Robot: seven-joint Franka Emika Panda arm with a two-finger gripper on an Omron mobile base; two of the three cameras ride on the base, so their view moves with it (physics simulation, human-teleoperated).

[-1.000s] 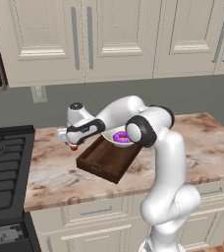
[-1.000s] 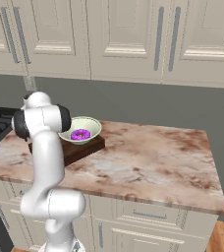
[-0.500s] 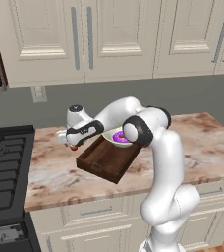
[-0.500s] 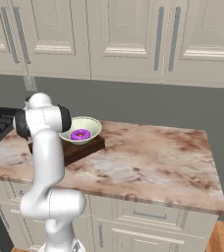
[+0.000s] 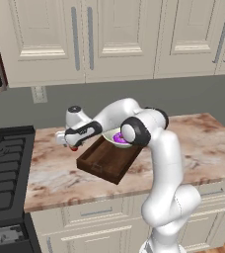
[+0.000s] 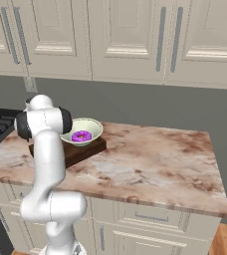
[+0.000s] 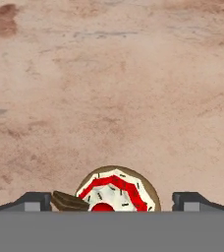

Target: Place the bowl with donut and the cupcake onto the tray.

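Observation:
The dark brown tray (image 5: 107,160) lies on the marble counter, also seen as the tray (image 6: 83,152) from the right. The cream bowl (image 5: 115,139) rests on its far end with the purple donut (image 5: 118,137) inside; bowl (image 6: 82,131), donut (image 6: 81,136). Just left of the tray, my gripper (image 5: 70,145) hangs low over the counter. Under it a speck of red marks the cupcake (image 5: 74,147). In the hand view the cupcake (image 7: 117,193), red and white on top, sits between the fingertips (image 7: 34,201) of my open gripper (image 7: 113,203), apart from both.
A black stove (image 5: 6,168) adjoins the counter on the left. Bare marble counter (image 5: 203,143) stretches to the right of the tray. Cream cabinets (image 5: 114,34) hang above the grey back wall. My arm arches over the tray's far end.
The hand has dropped a little and shifted left, closer to the counter beside the tray. Bowl, donut and tray have stayed put.

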